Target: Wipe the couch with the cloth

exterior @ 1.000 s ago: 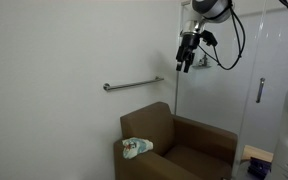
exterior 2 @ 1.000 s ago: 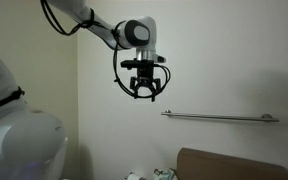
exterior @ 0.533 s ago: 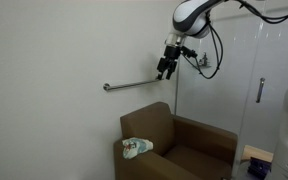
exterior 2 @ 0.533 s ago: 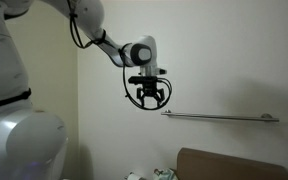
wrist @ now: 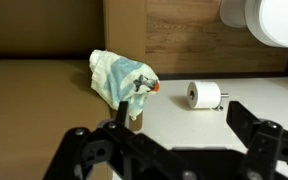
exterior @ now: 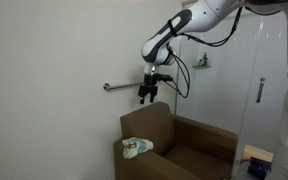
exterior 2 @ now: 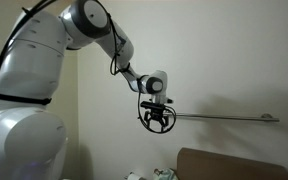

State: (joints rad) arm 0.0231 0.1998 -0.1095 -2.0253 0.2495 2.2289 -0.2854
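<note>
The brown couch (exterior: pixel 184 145) stands against the white wall, and only its backrest top (exterior 2: pixel 239 162) shows in an exterior view. The cloth (exterior: pixel 136 148), white with pale green-blue patches, lies bunched on the armrest nearest the wall. My gripper (exterior: pixel 148 92) hangs in the air well above the cloth, fingers pointing down, level with the wall bar. It is open and empty in both exterior views (exterior 2: pixel 158 120). In the wrist view the cloth (wrist: pixel 119 78) lies ahead of the spread dark fingers (wrist: pixel 79 140), far from them.
A metal grab bar (exterior: pixel 134 84) runs along the wall right behind the gripper, also seen as a long grab bar (exterior 2: pixel 224 118). A toilet paper roll (wrist: pixel 204 95) sits on the wall near the cloth. A glass door (exterior: pixel 264 90) stands beyond the couch.
The arm has swung the gripper down and toward the wall, from high above the couch to the height of the grab bar. The gripper stays open. The cloth has not moved.
</note>
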